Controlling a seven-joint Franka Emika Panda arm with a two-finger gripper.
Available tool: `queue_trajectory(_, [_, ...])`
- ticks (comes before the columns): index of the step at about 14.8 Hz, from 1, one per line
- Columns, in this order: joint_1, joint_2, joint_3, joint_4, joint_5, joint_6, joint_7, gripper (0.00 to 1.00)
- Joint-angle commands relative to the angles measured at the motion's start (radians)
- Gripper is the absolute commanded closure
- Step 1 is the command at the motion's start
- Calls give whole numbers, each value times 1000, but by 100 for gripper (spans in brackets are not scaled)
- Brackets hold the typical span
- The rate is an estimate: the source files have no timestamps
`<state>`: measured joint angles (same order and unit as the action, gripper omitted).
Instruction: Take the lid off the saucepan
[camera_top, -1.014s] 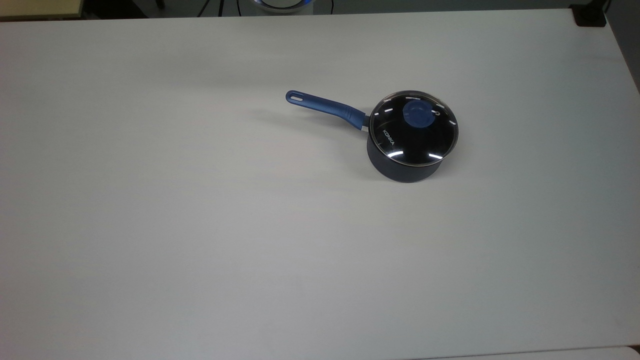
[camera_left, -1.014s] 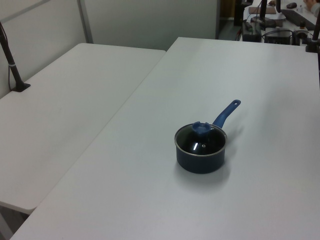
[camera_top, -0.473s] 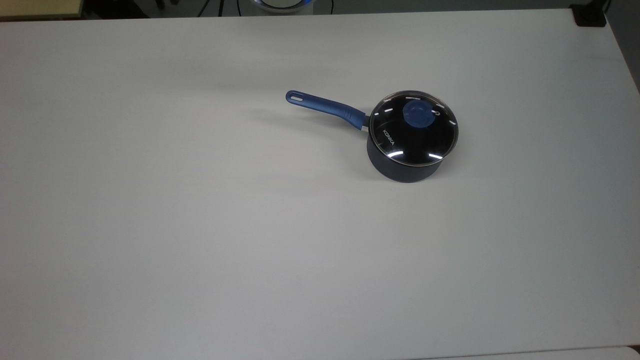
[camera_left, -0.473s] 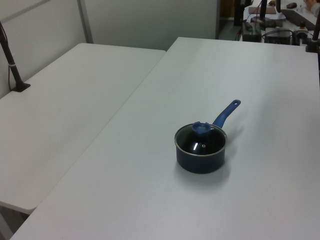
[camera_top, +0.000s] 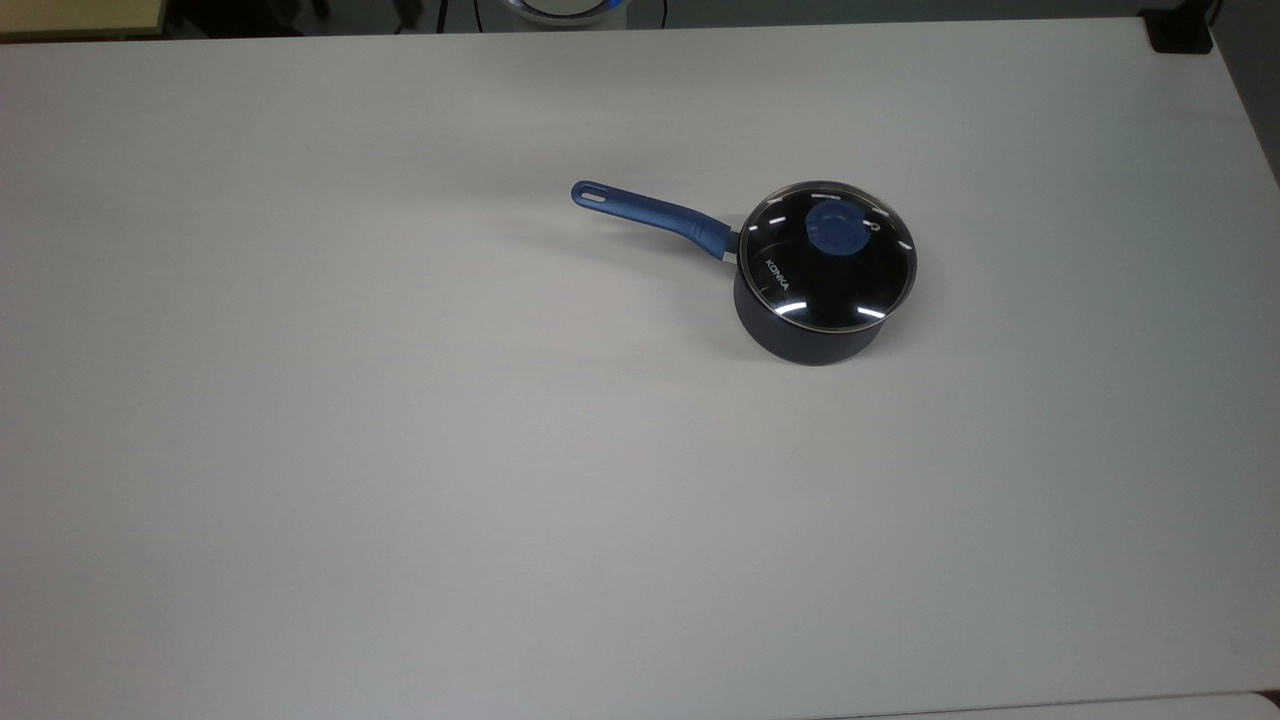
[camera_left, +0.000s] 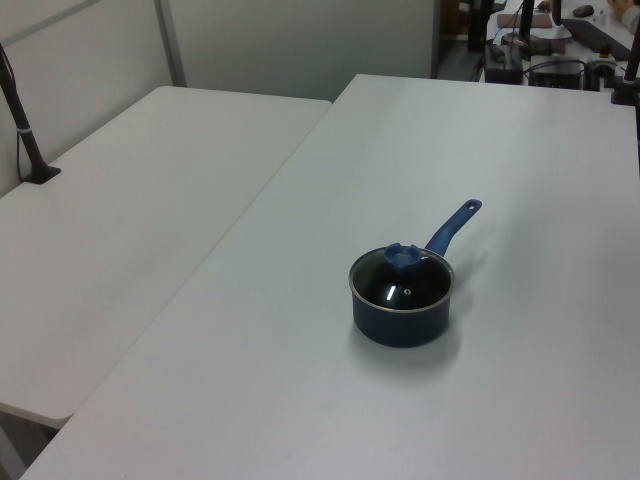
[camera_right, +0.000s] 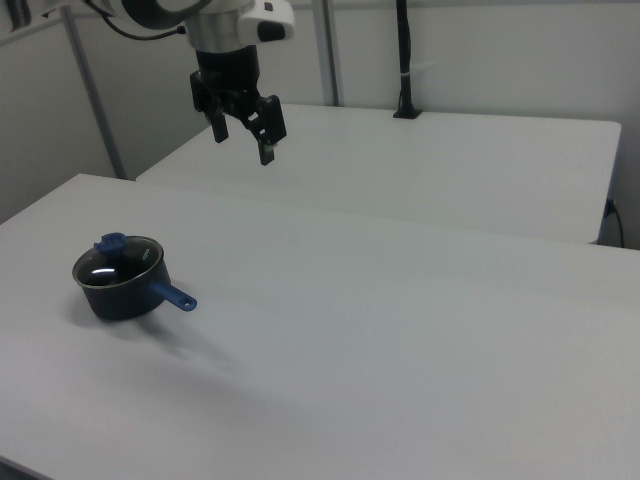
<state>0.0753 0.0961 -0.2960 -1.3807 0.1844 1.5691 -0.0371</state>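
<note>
The lid (camera_top: 828, 258) sits square on the saucepan (camera_top: 805, 335), mid-table. The gripper (camera_right: 245, 130) hangs high, well apart from the saucepan, jaws spread wide and empty. It should centre over the lid's knob (camera_top: 832, 231) — then lift straight up.

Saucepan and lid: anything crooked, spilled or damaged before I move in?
Nothing stands out. The lid sits level and centred on the saucepan, which stands upright on the table. No spill shows around it. The gripper hangs apart, jaws open.
</note>
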Motion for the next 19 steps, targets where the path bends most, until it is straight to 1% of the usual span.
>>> queue_trajectory(1, [55,-4,-9,-18,18,-3,-10,0])
queue_trajectory(4, [122,20,-9,-44,46,52,66,0])
queue_trajectory(8, [191,71,-9,-99,47,213,172,0])
queue_trajectory(12, [264,71,-9,-167,47,227,189,0])
queue_trajectory(19, [267,73,-9,-187,30,216,172,0])
